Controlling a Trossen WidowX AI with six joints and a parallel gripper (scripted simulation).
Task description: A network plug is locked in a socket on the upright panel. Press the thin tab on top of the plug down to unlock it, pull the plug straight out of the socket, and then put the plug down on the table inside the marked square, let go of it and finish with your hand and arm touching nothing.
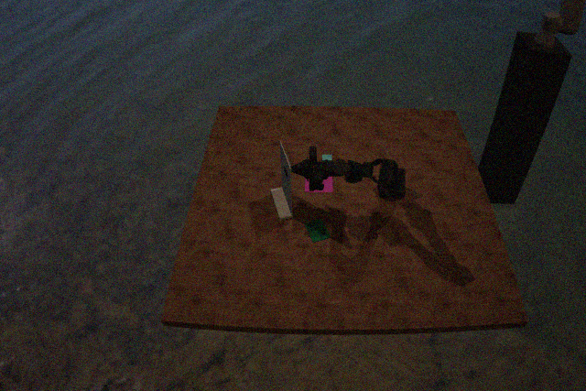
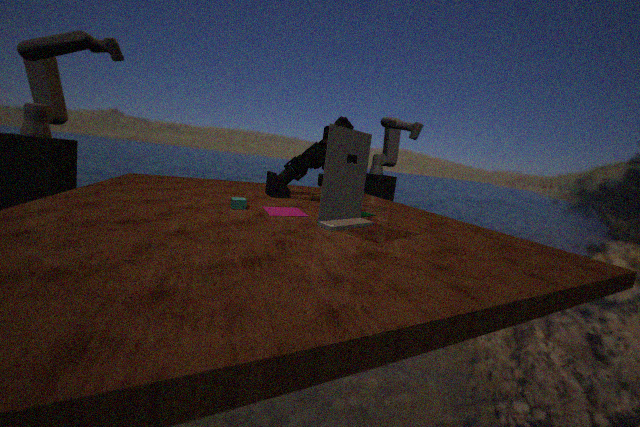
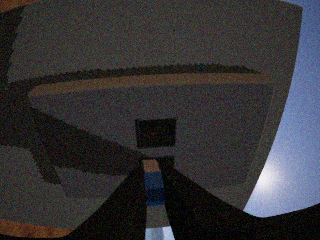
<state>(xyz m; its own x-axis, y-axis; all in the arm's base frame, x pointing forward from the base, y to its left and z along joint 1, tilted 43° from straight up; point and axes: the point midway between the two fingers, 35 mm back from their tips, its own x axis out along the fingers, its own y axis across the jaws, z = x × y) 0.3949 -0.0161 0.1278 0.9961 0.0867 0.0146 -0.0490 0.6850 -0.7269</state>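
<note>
The grey upright panel (image 1: 286,176) (image 2: 343,184) (image 3: 215,125) stands on the table. My gripper (image 1: 293,168) (image 3: 152,174) is shut on the blue plug (image 3: 154,182) close in front of the panel. The plug is at the lower opening, mostly hidden by the fingers. A tan piece shows at its end towards the panel; whether the tab is pressed down cannot be told. The upper opening (image 3: 156,133) is empty. A magenta square (image 1: 328,184) (image 2: 285,212) and a green square (image 1: 318,232) (image 2: 366,214) lie on the table. The panel hides the gripper in the exterior view.
A small teal block (image 1: 327,157) (image 2: 238,203) stands beyond the magenta square. The panel's pale foot (image 1: 281,203) (image 2: 345,223) lies on the table (image 1: 341,287) (image 2: 170,282). Other arms on dark pedestals (image 1: 525,116) (image 2: 36,169) stand beyond the table's edges.
</note>
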